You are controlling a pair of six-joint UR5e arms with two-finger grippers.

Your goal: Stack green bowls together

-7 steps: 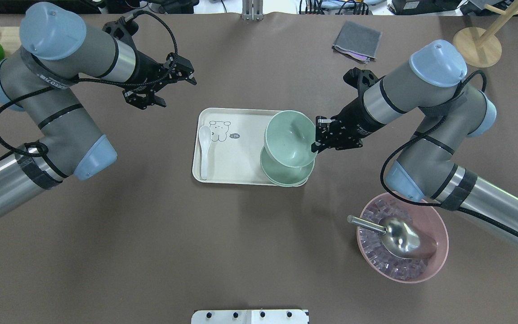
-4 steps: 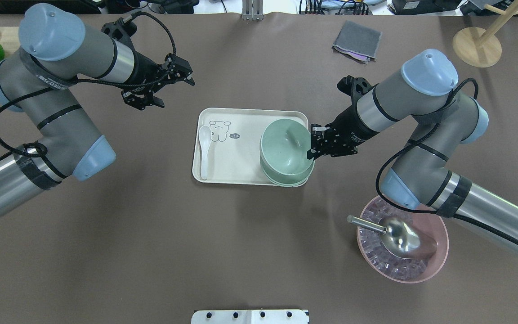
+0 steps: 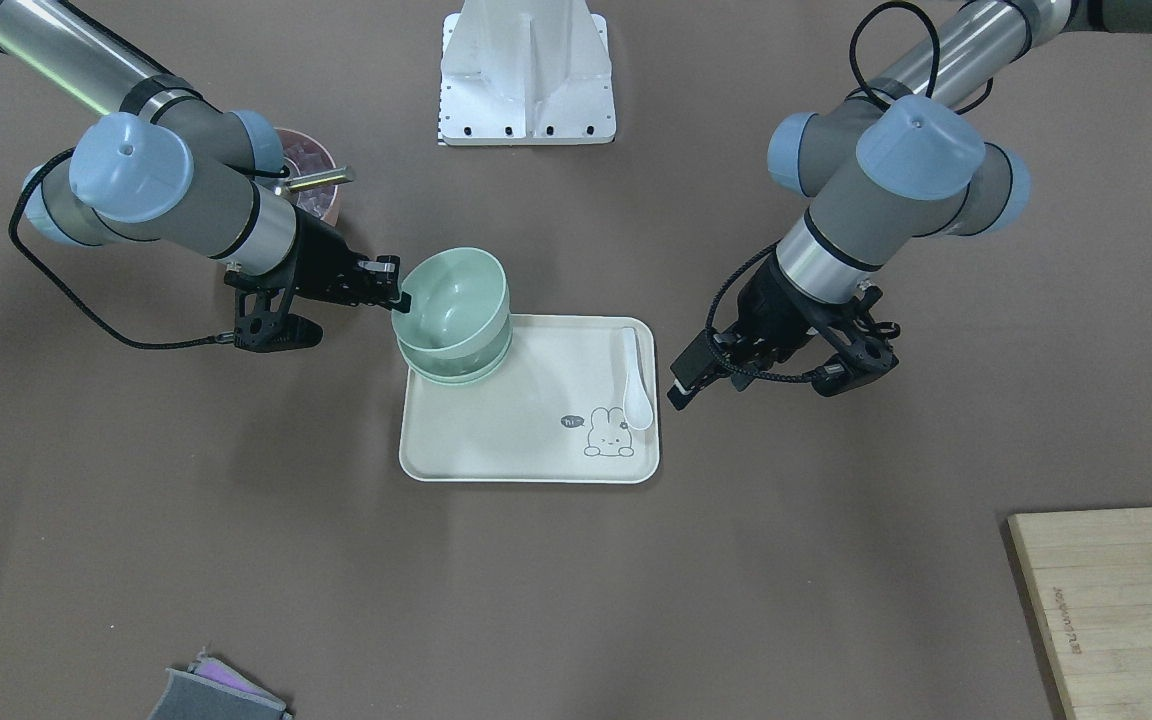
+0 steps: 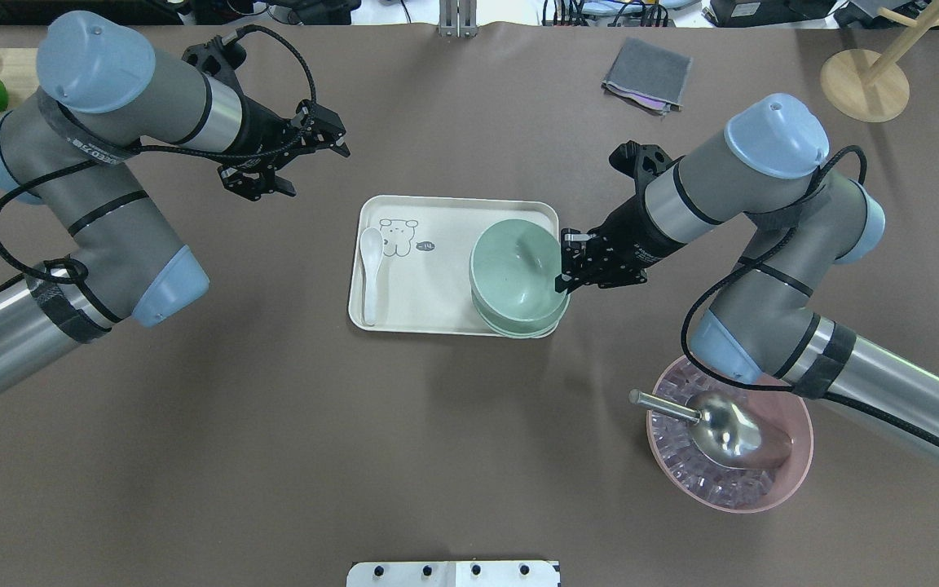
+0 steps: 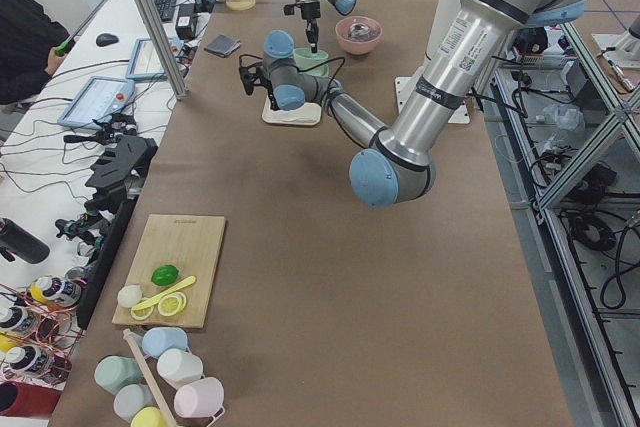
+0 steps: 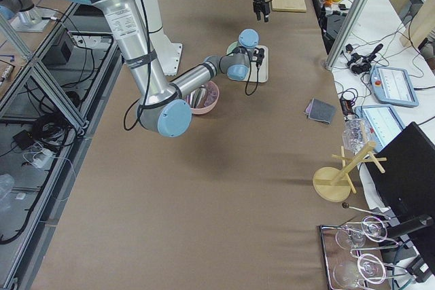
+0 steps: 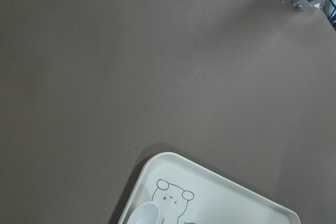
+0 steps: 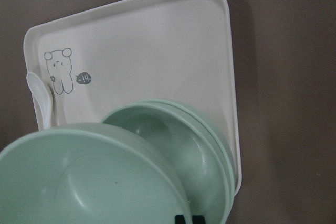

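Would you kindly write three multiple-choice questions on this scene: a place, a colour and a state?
1. The small white spoon lies: A on the cream rectangular tray; B in a bowl; C on bare table.
2. The large round bowl holding the metal scoop is: A green; B pink; C white.
3. The right gripper is: A open, empty; B shut on the rim of the top pale green plastic bowl; C shut on the spoon.
Answers: 1A, it lies beside the tray's bear drawing; 2B, its rim shows pink; 3B, it pinches that rim.

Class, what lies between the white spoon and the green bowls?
Overhead: only bare tray with its printed bear and speech bubble separates spoon from green bowls.
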